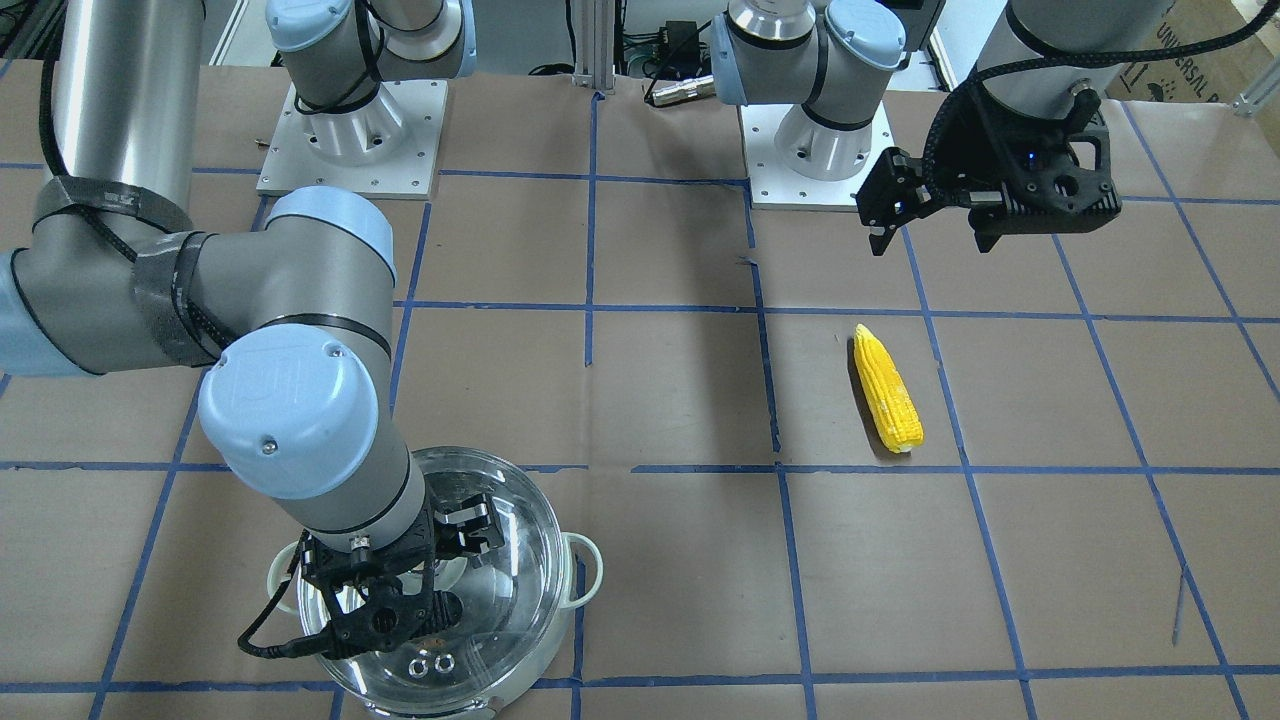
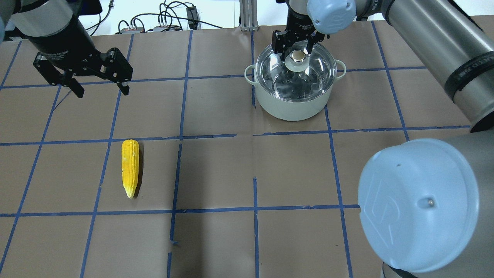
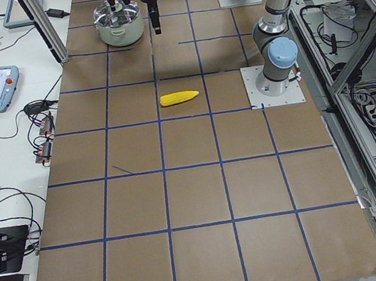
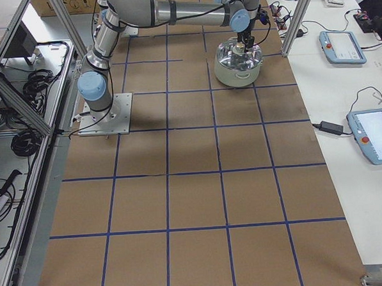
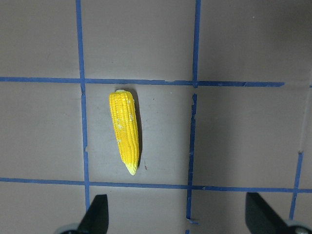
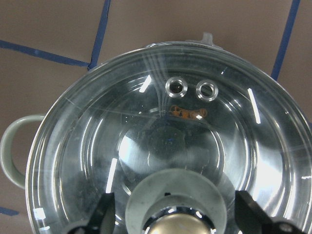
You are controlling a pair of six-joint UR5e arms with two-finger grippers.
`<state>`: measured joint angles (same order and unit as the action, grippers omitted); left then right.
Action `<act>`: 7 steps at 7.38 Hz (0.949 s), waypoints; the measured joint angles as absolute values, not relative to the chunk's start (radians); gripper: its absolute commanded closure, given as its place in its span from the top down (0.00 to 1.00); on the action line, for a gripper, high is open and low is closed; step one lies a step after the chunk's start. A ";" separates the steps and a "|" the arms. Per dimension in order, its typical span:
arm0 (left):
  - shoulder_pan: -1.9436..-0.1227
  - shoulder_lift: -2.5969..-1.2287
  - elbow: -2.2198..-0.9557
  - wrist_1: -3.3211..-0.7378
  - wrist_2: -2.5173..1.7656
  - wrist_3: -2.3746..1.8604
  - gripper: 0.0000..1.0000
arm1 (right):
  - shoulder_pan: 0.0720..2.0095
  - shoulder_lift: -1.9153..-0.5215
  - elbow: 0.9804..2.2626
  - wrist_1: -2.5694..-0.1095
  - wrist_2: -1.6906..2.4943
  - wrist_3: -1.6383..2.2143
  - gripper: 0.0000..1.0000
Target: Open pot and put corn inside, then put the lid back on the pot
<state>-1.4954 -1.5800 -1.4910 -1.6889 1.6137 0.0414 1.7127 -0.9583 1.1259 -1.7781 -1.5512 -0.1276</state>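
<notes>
The mint-green pot (image 2: 289, 106) stands at the far right of the table with the clear glass lid (image 2: 305, 79) on it. My right gripper (image 2: 297, 48) is open right over the lid, one finger on each side of the metal knob (image 2: 297, 57) and not touching it. The right wrist view shows the lid (image 6: 161, 126), the knob (image 6: 178, 226) and the fingers (image 6: 101, 214) well apart. The yellow corn (image 2: 130, 166) lies flat at the left, tip towards me. My left gripper (image 2: 102, 92) is open and empty, high above the table and the corn (image 5: 126, 131).
Brown paper with blue tape lines covers the table (image 2: 216, 173). The two arm bases (image 1: 350, 130) stand at the robot's edge. My right arm's elbow (image 2: 420, 204) fills the near right of the overhead view. Tablets and cables (image 4: 364, 137) lie on the side tables.
</notes>
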 measured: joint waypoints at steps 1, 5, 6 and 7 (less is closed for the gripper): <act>-1.496 -1.580 -1.491 -1.689 1.614 0.041 1.00 | 1.713 -0.963 1.121 -1.753 -1.553 -0.127 0.45; -1.495 -1.580 -1.492 -1.690 1.614 0.041 1.00 | 1.713 -0.969 1.106 -1.692 -1.560 -0.127 0.33; -1.495 -1.580 -1.492 -1.689 1.614 0.041 1.00 | 1.713 -0.978 1.091 -1.666 -1.560 -0.129 0.33; -1.495 -1.580 -1.492 -1.689 1.614 0.041 1.00 | 1.709 -0.996 1.054 -1.601 -1.560 -0.134 0.33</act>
